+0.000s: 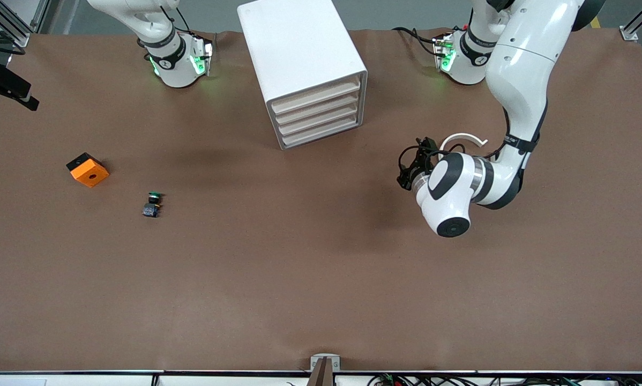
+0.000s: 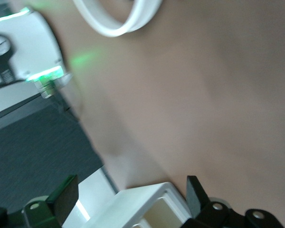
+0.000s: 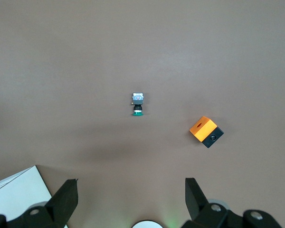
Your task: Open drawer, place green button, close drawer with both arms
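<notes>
From the front view, the white cabinet [image 1: 305, 67] stands on the brown counter [image 1: 321, 279] between the two arm bases, its four drawers all shut; the drawer [image 1: 317, 96] to be used cannot be told apart from the others. The button [image 1: 152, 205] lies on the counter toward the right arm's end, nearer to the front camera than the cabinet, with the orange cube [image 1: 88, 169] near it, closer still to that end. The left gripper [image 1: 413, 167] hangs over bare counter toward the left arm's end, beside a white arc-shaped part [image 1: 463, 139]. The right gripper itself is at the left edge of this view; that arm's base shows too.

In the left wrist view, the left gripper [image 2: 133, 197] has its fingers [image 2: 65, 194] spread wide with nothing between them, and a corner of the cabinet [image 2: 147, 204] shows past them, with the white arc [image 2: 118, 19] farther off.

In the right wrist view, the right gripper [image 3: 132, 197] also holds its fingers [image 3: 66, 197] apart and empty, high over the counter, looking down on the button [image 3: 137, 104] and the orange cube [image 3: 206, 131].

By my reading, the task is at its very start: no drawer is pulled out and the button is untouched. Next, the left arm would need to swing toward the cabinet front and catch a drawer's cream strip, while the right arm waits above or lowers toward the button.
</notes>
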Robot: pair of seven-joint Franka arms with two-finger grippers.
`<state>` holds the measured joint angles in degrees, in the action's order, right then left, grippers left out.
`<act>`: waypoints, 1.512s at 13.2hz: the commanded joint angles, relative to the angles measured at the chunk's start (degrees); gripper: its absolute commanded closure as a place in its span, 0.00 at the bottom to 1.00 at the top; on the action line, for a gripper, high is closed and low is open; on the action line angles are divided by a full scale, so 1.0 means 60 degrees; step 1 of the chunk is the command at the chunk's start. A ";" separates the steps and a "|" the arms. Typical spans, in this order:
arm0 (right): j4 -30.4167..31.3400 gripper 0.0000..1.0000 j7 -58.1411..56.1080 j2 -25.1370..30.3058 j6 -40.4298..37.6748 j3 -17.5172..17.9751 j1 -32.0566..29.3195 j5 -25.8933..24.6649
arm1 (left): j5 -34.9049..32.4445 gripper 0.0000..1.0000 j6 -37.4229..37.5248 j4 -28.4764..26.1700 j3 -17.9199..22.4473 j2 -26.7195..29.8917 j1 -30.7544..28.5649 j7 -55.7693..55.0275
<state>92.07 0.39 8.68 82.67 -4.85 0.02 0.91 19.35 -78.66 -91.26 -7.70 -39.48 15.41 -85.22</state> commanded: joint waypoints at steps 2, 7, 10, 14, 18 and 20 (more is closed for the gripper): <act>-0.0066 0.00 0.0111 0.0047 -0.0053 0.0003 0.0011 -0.0094 | 0.0888 0.00 0.0761 0.0253 -0.0108 -0.0451 -0.0107 -0.1218; -0.0052 0.00 0.0111 0.0032 -0.0097 -0.0026 -0.0004 -0.0094 | 0.1725 0.00 0.0806 0.0268 -0.0123 -0.1096 -0.0137 -0.2480; -0.0110 0.00 0.0008 -0.0158 -0.0024 -0.0056 -0.0120 -0.0079 | 0.2325 0.00 0.0952 0.0209 -0.0152 -0.1300 -0.0063 -0.3063; -0.0257 0.00 0.0008 -0.0479 0.0166 -0.0070 -0.0150 -0.0094 | 0.2838 0.00 0.0952 0.0253 -0.0342 -0.1506 0.0039 -0.4032; -0.0345 0.00 -0.0050 -0.0876 0.0210 -0.0070 -0.0545 0.0082 | 0.3277 0.00 0.0952 0.0283 -0.0342 -0.1638 0.0346 -0.4458; -0.0359 0.00 -0.0050 -0.1022 0.0225 -0.0070 -0.0604 0.0053 | 0.3497 0.00 0.0909 0.0283 -0.0342 -0.1726 0.0376 -0.4647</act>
<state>91.72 0.36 3.81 84.66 -5.82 -2.49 0.89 38.70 -74.09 -91.12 -9.60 -48.43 17.44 -111.08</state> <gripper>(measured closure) 0.000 0.000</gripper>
